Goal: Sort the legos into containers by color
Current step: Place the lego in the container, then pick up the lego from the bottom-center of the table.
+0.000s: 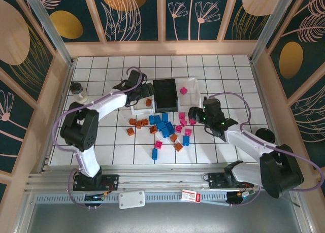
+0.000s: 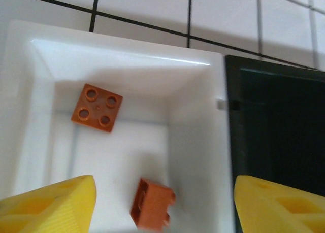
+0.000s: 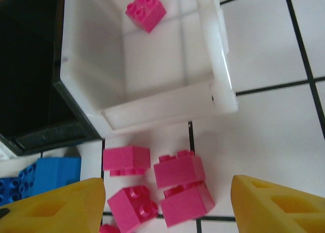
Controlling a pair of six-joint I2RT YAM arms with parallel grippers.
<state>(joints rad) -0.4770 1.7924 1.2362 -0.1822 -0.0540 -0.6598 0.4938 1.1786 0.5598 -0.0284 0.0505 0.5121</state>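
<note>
Though illegible, one red label (image 1: pixel 189 195).

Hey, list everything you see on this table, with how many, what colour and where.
black tray: one, black, middle of the row
left white tray: one, white, on its left
right white tray: one, white, on its right
orange bricks: two, orange, in left white tray
pink brick: one, pink, in right white tray
loose bricks: many; orange, blue, pink; tiles nearer the arms
jar: one, clear, dark lid, far left
left gripper: one, yellow fingers, open above left white tray
right gripper: one, yellow fingers, open above loose pink bricks
</note>
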